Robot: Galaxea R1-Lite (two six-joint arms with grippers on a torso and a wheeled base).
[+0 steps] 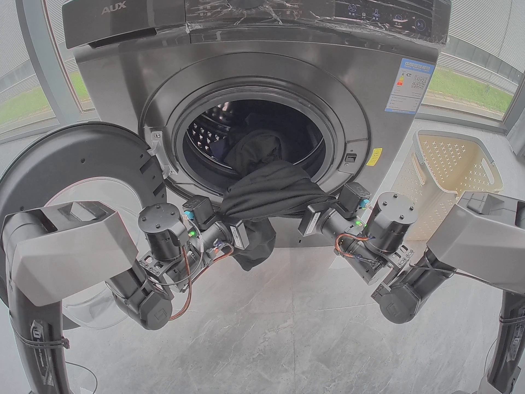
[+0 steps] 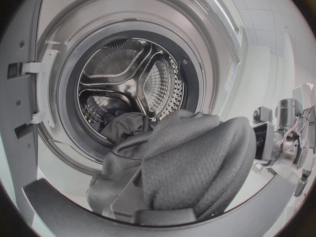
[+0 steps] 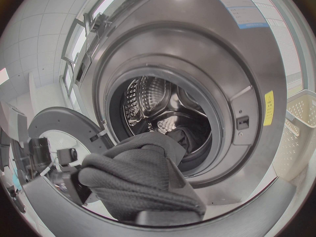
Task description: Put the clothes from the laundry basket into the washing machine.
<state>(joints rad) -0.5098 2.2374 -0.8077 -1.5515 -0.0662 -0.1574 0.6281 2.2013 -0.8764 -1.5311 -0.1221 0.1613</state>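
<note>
**Head view.** The washing machine (image 1: 262, 72) stands with its round door (image 1: 71, 160) swung wide open to the robot's left. A dark garment (image 1: 270, 190) is strung between the left arm (image 1: 164, 231) and the right arm (image 1: 388, 214), just in front of the lower rim of the opening. Its upper part reaches over the rim into the drum (image 1: 208, 132). One loose end hangs down in front of the machine's front panel. The cream laundry basket (image 1: 454, 165) stands on the grey tiled floor (image 1: 295, 329) just beside the machine, on the robot's right.

**Left wrist view.** The dark garment (image 2: 191, 155) is heaped over the left jaws, which are clenched on it. The folds hide most of the jaws. Past the heap is the steel drum (image 2: 131, 79) with its raised ribs and perforated wall. More dark cloth (image 2: 121, 125) lies at the drum's bottom, touching the held garment. The right arm (image 2: 276, 145) meets the far side of the garment.

**Right wrist view.** The right jaws are closed on the dark garment (image 3: 138, 175), which bulges over them and runs on into the drum (image 3: 154, 99). The open door (image 3: 62, 125) and the left arm (image 3: 42, 155) are beyond the garment. The laundry basket (image 3: 299, 125) stands beside the machine's front, near a yellow sticker (image 3: 269, 107) and the latch socket (image 3: 242, 122).
</note>
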